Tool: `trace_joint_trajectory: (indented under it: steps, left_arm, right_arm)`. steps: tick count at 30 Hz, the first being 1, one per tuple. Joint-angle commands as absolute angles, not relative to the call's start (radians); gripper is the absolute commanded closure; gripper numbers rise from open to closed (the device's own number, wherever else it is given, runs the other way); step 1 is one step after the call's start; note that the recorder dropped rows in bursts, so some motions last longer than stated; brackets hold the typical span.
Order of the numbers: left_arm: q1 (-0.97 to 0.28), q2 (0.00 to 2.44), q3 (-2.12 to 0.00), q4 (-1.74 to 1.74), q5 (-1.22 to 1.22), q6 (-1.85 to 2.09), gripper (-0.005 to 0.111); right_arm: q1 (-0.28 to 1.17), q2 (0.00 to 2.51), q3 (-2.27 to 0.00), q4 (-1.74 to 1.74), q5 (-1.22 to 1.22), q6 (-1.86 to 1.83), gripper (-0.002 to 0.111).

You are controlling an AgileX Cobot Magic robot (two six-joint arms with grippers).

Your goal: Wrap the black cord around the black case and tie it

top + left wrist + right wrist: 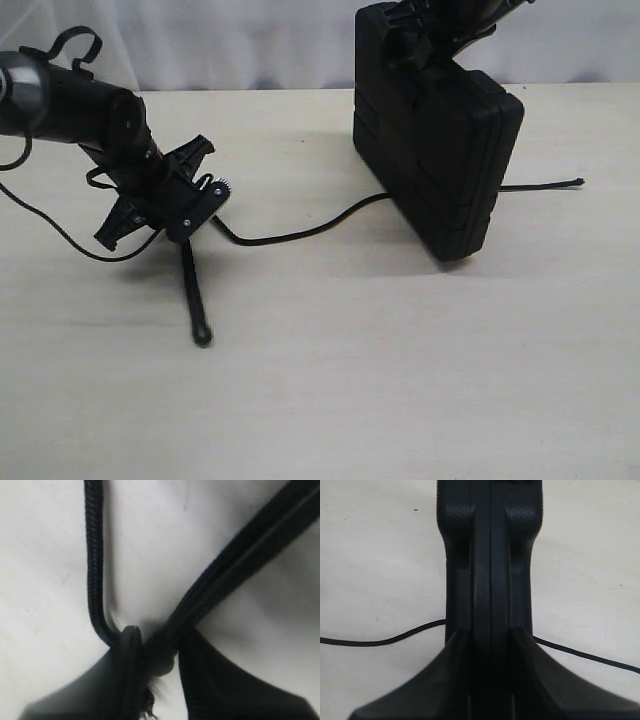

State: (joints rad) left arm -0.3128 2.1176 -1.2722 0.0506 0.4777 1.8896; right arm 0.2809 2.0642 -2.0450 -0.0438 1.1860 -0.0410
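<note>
The black case [440,150] stands on edge at the back right of the table, and my right gripper [425,45] is shut on its top edge. In the right wrist view the case [490,555] fills the gap between the jaws of the right gripper [490,645]. The black cord [300,232] runs from under the case leftward to my left gripper [200,212]. Its far end [578,182] lies right of the case. In the left wrist view the left gripper [160,650] is closing on the cord [92,555] at a small lump. A short strand [192,290] trails from the left gripper toward the front.
The pale table [400,380] stretches wide in front of the case and gripper. A white curtain [250,40] hangs behind the back edge. A thin arm cable [50,225] loops down beside my left arm.
</note>
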Motion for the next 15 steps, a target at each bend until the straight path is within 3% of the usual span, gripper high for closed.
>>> trace_joint_trajectory:
  steps: [1,7,15]
  left_arm:
    - [-0.315,2.137,-1.269,0.04,0.548,1.764,0.103]
    - [-0.315,2.135,-1.269,0.026,0.604,1.436,0.107]
    - [-0.315,2.052,-1.271,-0.333,0.683,1.409,0.107]
  right_arm:
    - [0.281,2.082,-2.029,-0.038,1.221,-0.052,0.104]
    - [0.281,2.082,-2.029,-0.038,1.221,-0.057,0.104]
    - [0.281,2.082,-2.029,-0.038,1.221,-0.057,0.104]
